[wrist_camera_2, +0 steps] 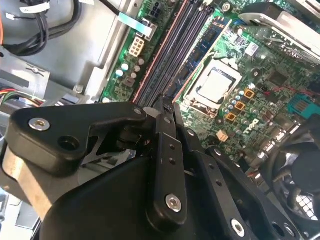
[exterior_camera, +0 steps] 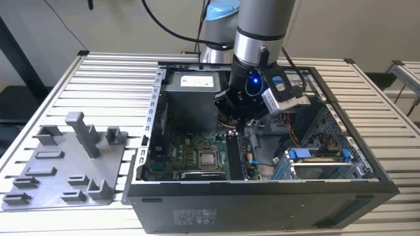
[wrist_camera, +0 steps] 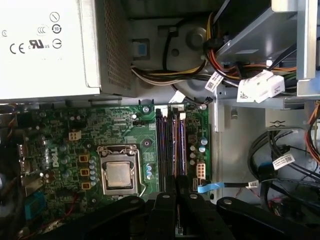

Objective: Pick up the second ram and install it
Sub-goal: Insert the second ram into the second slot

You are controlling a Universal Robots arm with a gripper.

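Note:
My gripper (exterior_camera: pixel 240 129) hangs inside the open computer case (exterior_camera: pixel 262 189), over the memory slots beside the processor socket (exterior_camera: pixel 208 158). Its black fingers (wrist_camera: pixel 165 202) stand close together, shut on the second ram (wrist_camera: pixel 175 150), a thin dark stick seen edge-on along the slots. In the exterior view the second ram (exterior_camera: pixel 229 153) stands upright on the motherboard (exterior_camera: pixel 184 155), just below the fingers. The second wrist view has my gripper (wrist_camera_2: pixel 167 106) right at the near end of the slots (wrist_camera_2: pixel 175 47). I cannot tell how deep the stick sits in its slot.
A grey power supply (exterior_camera: pixel 190 93) fills the case's far corner, close behind the gripper. Bundled cables (wrist_camera: pixel 280 165) and a blue drive cage (exterior_camera: pixel 318 155) lie toward the exterior view's right. A grey plastic holder tray (exterior_camera: pixel 59 162) with an upright post sits outside the case on the slatted table.

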